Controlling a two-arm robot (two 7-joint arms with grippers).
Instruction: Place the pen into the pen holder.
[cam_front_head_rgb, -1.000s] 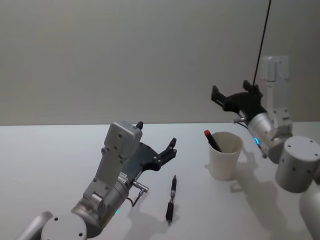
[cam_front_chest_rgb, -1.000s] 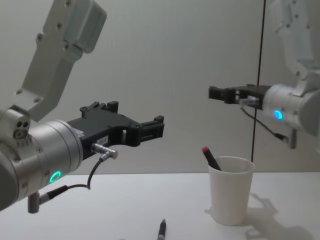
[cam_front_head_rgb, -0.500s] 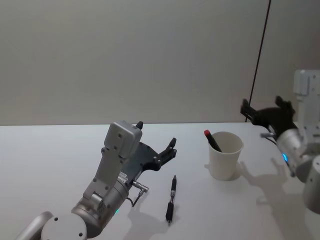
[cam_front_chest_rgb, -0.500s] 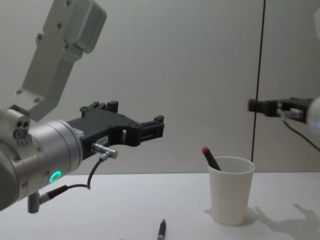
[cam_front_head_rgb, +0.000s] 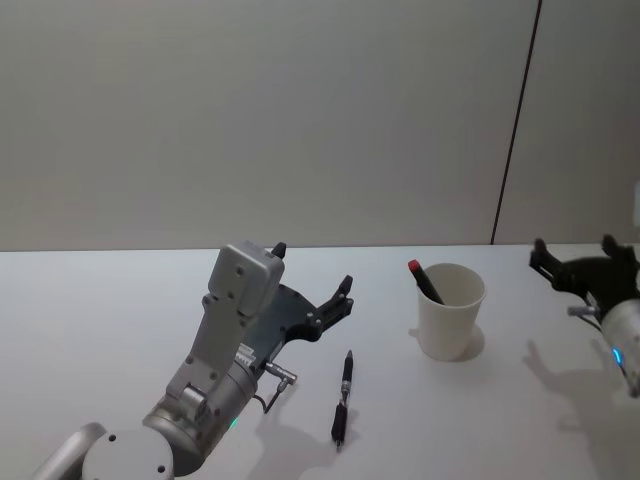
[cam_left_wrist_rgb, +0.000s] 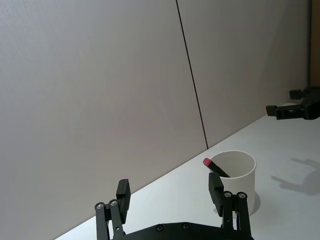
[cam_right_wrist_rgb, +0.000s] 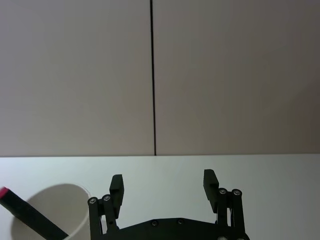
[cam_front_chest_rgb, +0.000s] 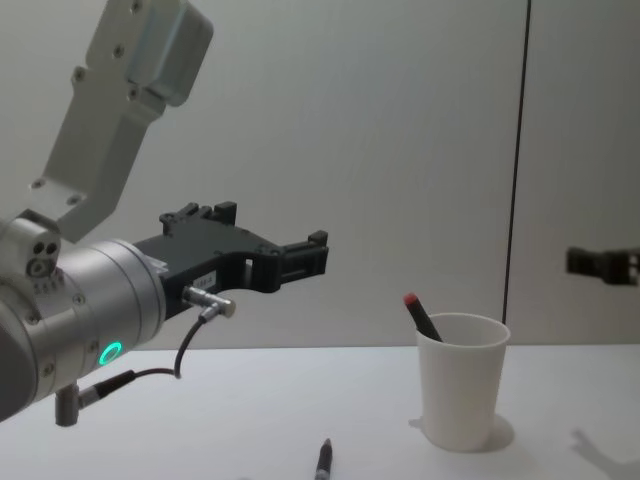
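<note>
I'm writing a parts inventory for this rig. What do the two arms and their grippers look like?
The left gripper and right gripper are matt black, flat-bodied, with two blocky jaws and silver screws. The left arm is silver-grey, round-jointed, with a boxy pale link, a green ring and a thin black cable with a metal plug.

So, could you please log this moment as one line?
pen holder: red-capped pen inside | black pen: on table | left gripper: open, left of it | right gripper: open, far right

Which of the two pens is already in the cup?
The red-tipped pen, leaning inside the white cup; the black pen lies flat on the table.
</note>
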